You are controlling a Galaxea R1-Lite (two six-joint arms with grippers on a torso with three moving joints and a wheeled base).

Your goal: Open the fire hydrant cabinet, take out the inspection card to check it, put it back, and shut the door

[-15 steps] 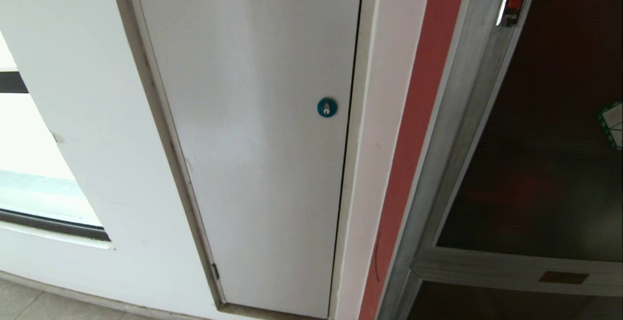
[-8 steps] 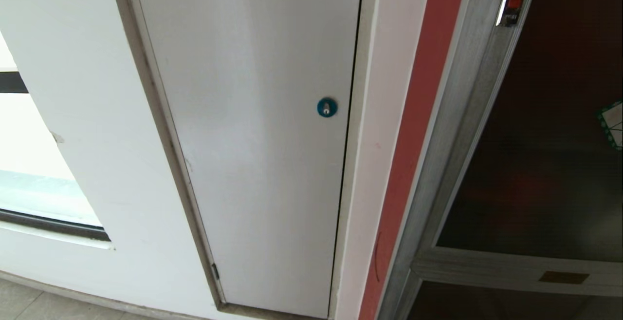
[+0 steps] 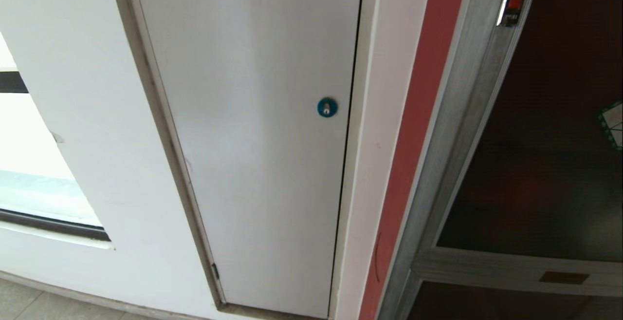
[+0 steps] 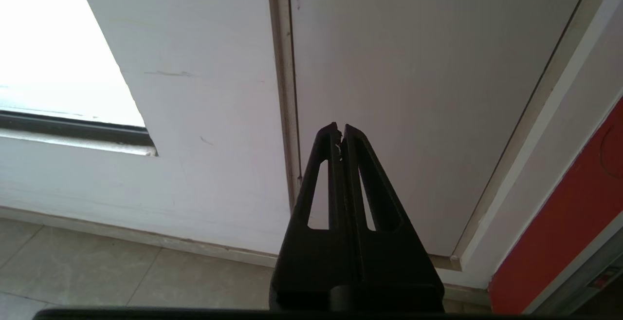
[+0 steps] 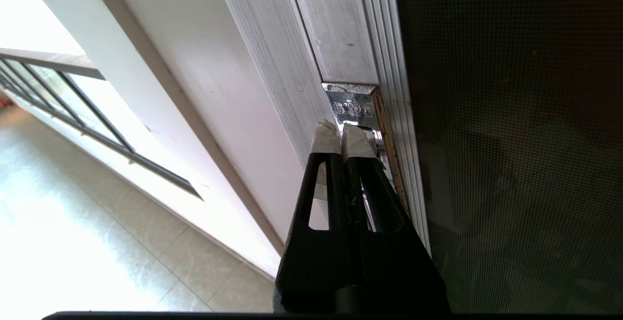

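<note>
The door (image 3: pixel 545 154) of the fire hydrant cabinet (image 3: pixel 462 130) was on my right side, and it looked shut. Its glass was dark, with a silver frame around it. A small latch (image 3: pixel 513 3) with a red mark sat high on the frame. A bit of a sticker (image 3: pixel 612 124) with a green border showed at the edge of the glass. I could not see the inspection card.

My right claw (image 5: pixel 342 135) was pressed together, with white tape on its tips. The tips were right at the shiny latch plate (image 5: pixel 353 108) on the door frame.

My left claw (image 4: pixel 339 132) was pressed together too. It pointed at a plain white panel (image 3: pixel 253 140) with a round blue lock (image 3: pixel 327 107), beside the cabinet.
</note>
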